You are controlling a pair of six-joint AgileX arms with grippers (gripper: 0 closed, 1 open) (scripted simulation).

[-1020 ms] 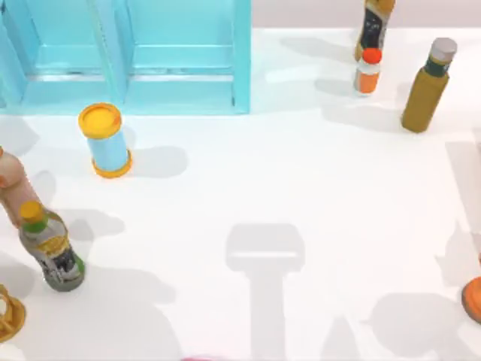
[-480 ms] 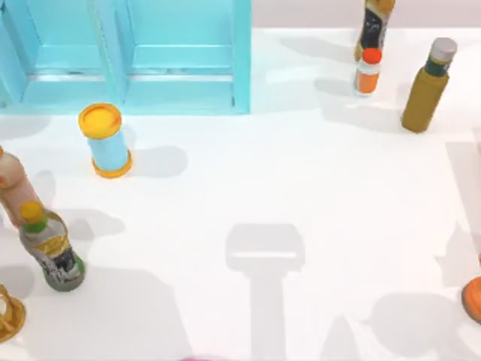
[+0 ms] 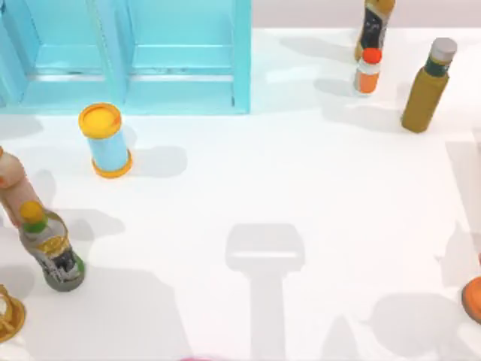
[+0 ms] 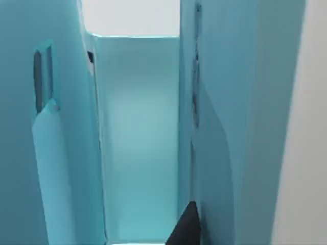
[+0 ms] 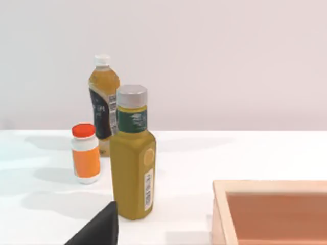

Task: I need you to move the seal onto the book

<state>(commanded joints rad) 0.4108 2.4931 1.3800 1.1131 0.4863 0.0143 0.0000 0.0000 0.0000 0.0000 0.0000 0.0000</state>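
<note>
The white table (image 3: 316, 180) carries a light-blue open cabinet (image 3: 150, 56) at eleven o'clock. A mustard square bottle with a grey cap (image 3: 427, 86) stands at two o'clock, an amber tea bottle (image 3: 373, 26) and a small orange-capped bottle (image 3: 367, 71) beside it at one. A pale-blue cylinder with yellow ends (image 3: 105, 141) stands at nine. I cannot tell whether my grippers are open, nor where the seal and book are.

Bottle (image 5: 133, 158) labels too small, no legible txt anywhere.
</note>
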